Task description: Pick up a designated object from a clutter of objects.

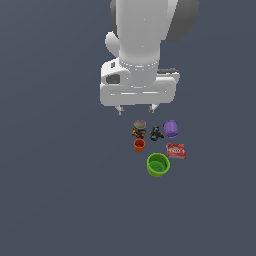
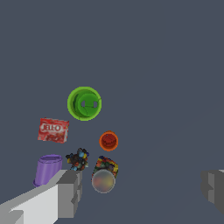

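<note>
The small orange cup (image 1: 139,145) stands upright in the clutter, with the larger green cup (image 1: 158,164) near it, toward the exterior view's right. It also shows in the wrist view (image 2: 108,141), seen from above. The purple cup (image 1: 171,128) lies on its side. A dark multicoloured figure and a multicoloured jar with a grey lid stand between the cups. A red flat packet (image 1: 176,150) lies beside the green cup. My gripper (image 1: 136,108) is open and empty, hanging above the clutter, over the figure and jar. Its fingers (image 2: 70,192) are spread wide in the wrist view.
The objects rest on a plain dark grey floor (image 1: 60,190). The green cup (image 2: 84,103), red packet (image 2: 53,130), purple cup (image 2: 47,169), figure and jar also show in the wrist view.
</note>
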Controlling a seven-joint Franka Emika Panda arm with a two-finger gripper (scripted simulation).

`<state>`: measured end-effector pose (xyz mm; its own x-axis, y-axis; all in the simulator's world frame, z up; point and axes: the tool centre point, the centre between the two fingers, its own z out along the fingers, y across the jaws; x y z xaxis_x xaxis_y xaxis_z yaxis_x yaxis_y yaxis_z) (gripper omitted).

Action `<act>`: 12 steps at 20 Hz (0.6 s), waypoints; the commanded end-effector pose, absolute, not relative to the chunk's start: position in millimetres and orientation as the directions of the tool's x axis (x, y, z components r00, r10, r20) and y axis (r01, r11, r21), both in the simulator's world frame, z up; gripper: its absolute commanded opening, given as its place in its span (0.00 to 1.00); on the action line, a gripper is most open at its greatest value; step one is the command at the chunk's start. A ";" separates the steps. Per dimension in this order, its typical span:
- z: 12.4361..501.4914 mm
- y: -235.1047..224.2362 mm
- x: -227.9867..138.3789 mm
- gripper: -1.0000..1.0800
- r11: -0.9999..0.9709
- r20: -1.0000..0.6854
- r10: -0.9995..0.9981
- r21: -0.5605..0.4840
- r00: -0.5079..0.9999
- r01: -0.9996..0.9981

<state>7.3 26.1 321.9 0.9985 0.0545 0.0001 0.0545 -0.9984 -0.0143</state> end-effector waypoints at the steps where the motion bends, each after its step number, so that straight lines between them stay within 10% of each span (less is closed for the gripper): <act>1: 320.4 26.4 7.5 0.96 -0.999 0.000 0.051 -0.014 0.999 0.051; 12: 278.6 32.0 9.7 0.96 -0.999 -0.002 -0.050 -0.012 0.999 -0.050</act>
